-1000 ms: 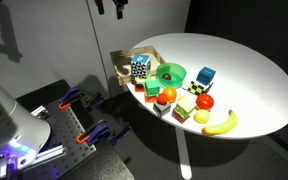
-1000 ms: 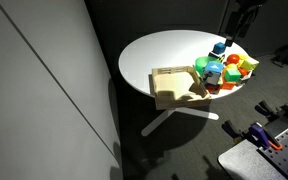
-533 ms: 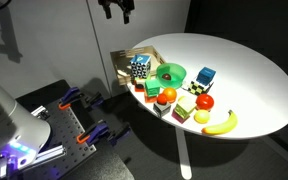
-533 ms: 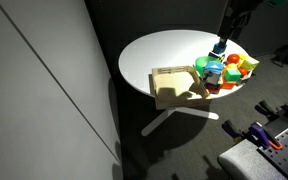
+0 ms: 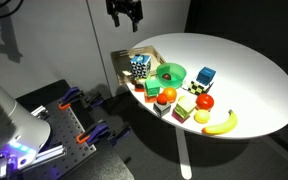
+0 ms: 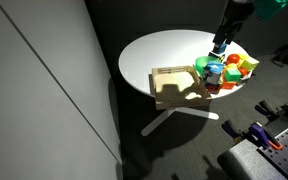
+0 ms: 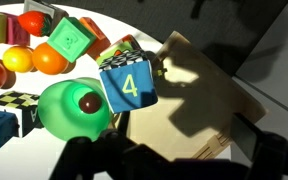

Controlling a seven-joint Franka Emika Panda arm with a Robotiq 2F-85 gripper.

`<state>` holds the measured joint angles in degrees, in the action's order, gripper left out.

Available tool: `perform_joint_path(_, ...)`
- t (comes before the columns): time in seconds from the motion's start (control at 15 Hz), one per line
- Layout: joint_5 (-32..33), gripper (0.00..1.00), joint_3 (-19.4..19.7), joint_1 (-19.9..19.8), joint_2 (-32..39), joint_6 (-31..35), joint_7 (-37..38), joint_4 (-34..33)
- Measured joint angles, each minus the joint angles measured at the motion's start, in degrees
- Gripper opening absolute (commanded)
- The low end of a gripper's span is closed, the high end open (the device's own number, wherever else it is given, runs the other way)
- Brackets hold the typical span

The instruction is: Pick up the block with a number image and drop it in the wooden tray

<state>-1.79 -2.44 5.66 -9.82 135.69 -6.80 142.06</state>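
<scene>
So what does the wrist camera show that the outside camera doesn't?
Only the wrist view: the 4 on the block's blue face, close enough to read. Only an exterior view: the whole white table and the banana at its near edge. Both: the block, the green dish and the tray.

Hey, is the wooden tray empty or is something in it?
Empty. The wooden tray shows only bare wood and shadow inside; the number block sits outside its rim.
</scene>
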Motion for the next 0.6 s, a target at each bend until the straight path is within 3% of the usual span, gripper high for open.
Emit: perform_joint_path(0.6,4.1,1.0,1.0,-2.7,5.0,6.6,-1.8,1.8)
